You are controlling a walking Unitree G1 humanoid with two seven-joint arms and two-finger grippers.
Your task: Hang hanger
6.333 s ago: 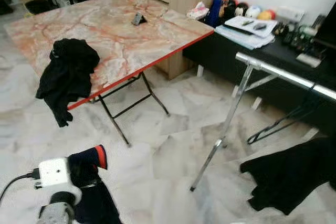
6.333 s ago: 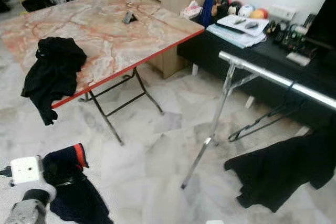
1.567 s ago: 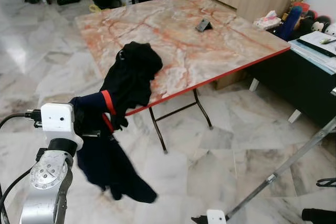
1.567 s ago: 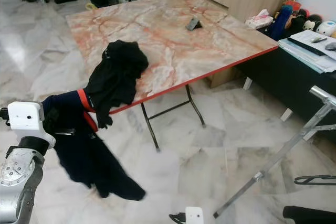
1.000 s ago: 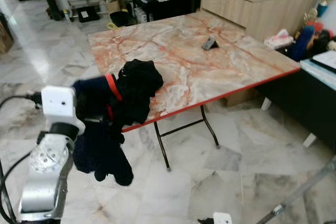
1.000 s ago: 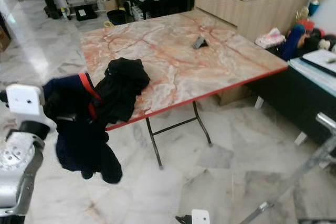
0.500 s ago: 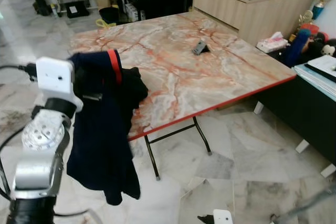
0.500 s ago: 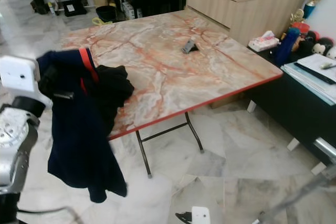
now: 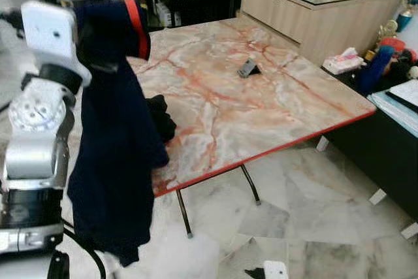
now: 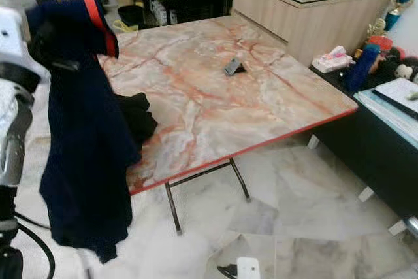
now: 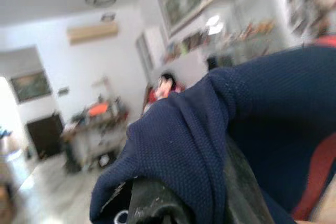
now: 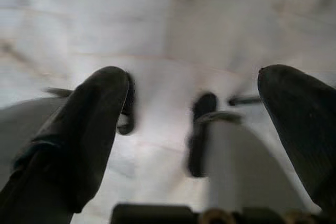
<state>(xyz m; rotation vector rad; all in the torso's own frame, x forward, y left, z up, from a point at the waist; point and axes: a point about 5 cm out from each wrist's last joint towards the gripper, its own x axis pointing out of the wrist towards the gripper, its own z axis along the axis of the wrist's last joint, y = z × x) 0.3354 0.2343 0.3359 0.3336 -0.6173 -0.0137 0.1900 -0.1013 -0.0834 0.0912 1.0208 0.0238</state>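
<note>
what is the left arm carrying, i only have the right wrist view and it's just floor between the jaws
Observer: The left arm is raised, and a navy garment with a red collar band hangs from its end.
Operator: anything on the table near it
Observer: A black garment lies bunched on the marble-patterned table, just behind the hanging one.
Operator: anything else up there
Observer: A small dark object sits near the table's middle.
</note>
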